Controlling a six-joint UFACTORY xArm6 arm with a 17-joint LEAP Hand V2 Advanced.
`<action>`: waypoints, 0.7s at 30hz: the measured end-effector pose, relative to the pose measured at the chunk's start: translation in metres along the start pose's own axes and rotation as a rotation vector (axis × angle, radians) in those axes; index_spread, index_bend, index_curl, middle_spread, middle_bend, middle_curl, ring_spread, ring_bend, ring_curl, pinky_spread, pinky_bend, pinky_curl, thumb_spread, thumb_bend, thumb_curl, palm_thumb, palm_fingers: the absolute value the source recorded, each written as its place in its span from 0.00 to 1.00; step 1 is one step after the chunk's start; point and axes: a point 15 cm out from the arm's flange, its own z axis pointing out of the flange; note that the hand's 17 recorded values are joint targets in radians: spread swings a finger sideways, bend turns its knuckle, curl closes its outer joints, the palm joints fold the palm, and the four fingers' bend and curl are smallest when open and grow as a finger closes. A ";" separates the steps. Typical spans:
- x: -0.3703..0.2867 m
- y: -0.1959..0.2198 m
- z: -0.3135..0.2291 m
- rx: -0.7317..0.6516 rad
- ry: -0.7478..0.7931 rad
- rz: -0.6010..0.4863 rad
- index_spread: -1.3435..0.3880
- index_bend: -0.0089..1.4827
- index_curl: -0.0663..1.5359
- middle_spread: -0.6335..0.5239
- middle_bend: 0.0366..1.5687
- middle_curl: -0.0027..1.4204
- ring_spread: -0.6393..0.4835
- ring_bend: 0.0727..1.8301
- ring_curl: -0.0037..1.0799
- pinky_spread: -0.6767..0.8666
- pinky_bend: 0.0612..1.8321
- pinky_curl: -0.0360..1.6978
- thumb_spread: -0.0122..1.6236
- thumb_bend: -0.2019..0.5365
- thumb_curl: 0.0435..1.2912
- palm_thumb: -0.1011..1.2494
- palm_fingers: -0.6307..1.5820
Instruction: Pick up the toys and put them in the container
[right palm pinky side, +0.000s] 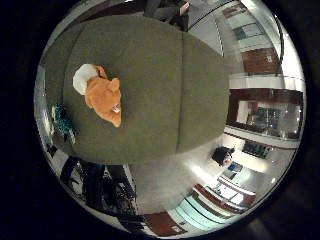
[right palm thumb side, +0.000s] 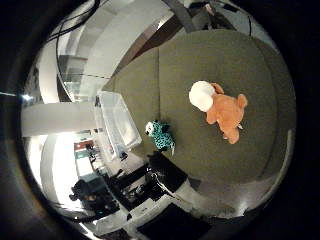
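Observation:
An orange plush toy (right palm thumb side: 225, 110) with a white part at one end lies on the olive-green table (right palm thumb side: 210, 60); the little finger side palm view also shows it (right palm pinky side: 102, 95). A small teal and white toy (right palm thumb side: 156, 135) lies on the table between the orange toy and a clear plastic container (right palm thumb side: 118, 125) that stands at the table's edge. The teal toy shows near the table's edge in the little finger side palm view (right palm pinky side: 64, 123). All these look small, so the palm is well above the table.
Beyond the table's edge are the room's floor, white walls and a doorway (right palm pinky side: 262, 115). Dark equipment (right palm thumb side: 150, 180) stands beside the table near the container.

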 end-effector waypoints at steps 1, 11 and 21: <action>0.000 0.000 0.008 -0.008 0.000 0.001 0.60 0.12 0.23 0.63 0.10 0.22 0.74 0.08 0.24 0.67 0.20 0.11 0.65 0.24 0.19 0.37 0.34; 0.007 0.018 0.092 -0.104 0.029 -0.002 0.61 0.12 0.23 0.63 0.10 0.22 0.74 0.08 0.24 0.67 0.20 0.11 0.65 0.24 0.19 0.37 0.34; -0.001 0.027 0.137 -0.119 0.032 0.010 0.62 0.12 0.23 0.64 0.10 0.22 0.74 0.09 0.25 0.68 0.21 0.10 0.64 0.24 0.19 0.38 0.36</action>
